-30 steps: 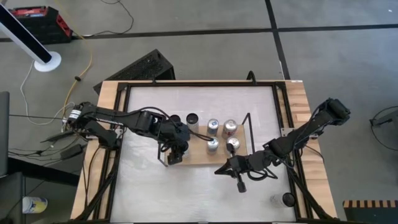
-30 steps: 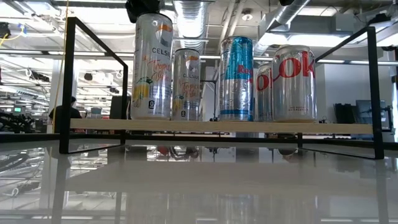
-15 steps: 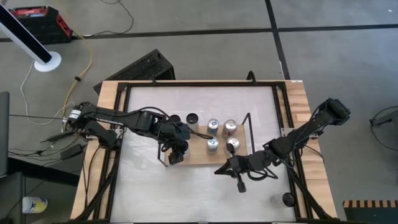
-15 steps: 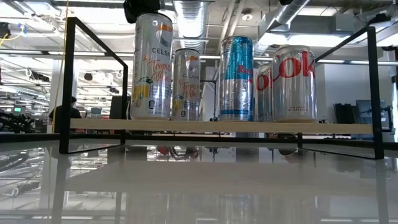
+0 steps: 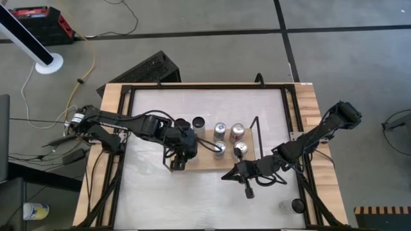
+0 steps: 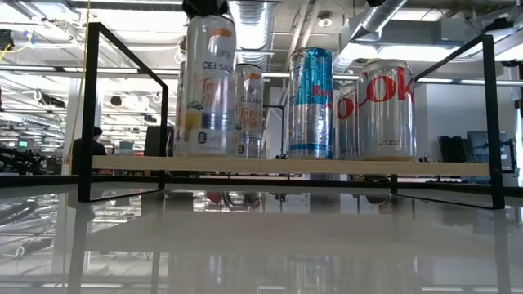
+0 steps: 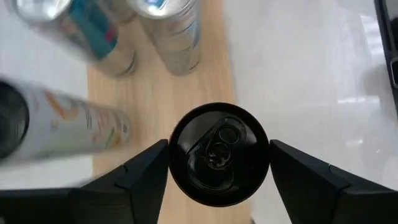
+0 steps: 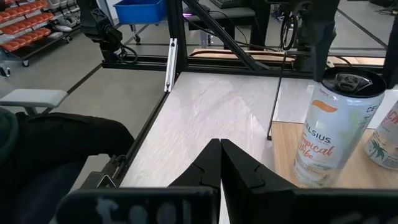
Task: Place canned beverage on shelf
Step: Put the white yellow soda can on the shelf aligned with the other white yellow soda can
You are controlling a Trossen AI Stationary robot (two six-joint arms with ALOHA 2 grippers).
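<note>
The shelf [image 5: 204,162], a light board with black wire ends, carries several cans. A tall Celsius can [image 6: 207,90] with a black top [image 7: 219,154] stands at the board's near left. My left gripper [image 5: 182,153] is above it, its fingers closed on either side of the top. Another Celsius can [image 6: 249,110] stands behind it, with a blue-and-silver can [image 6: 310,102] and Coke cans [image 6: 388,98] to the right. My right gripper [image 5: 247,191] hangs shut over the table, just in front of the shelf's right half. My left gripper pinches the Celsius can between its two fingers [image 7: 146,177], just below the top rim [image 7: 176,155] on opposite sides. The fingers come from above, slanting down. The can stands roughly upright with its base [image 6: 204,152] on the board.
Black wire frames [image 6: 122,106] rise at both ends of the shelf. A dark round can top [image 5: 297,205] shows at the table's near right corner. Bare white table [image 5: 192,199] lies in front of the shelf and behind it.
My left gripper has rolled about its own axis above the Celsius can without leaving its place. The can has shifted a little toward the table's right, nearer the other cans, with its base still on the board.
</note>
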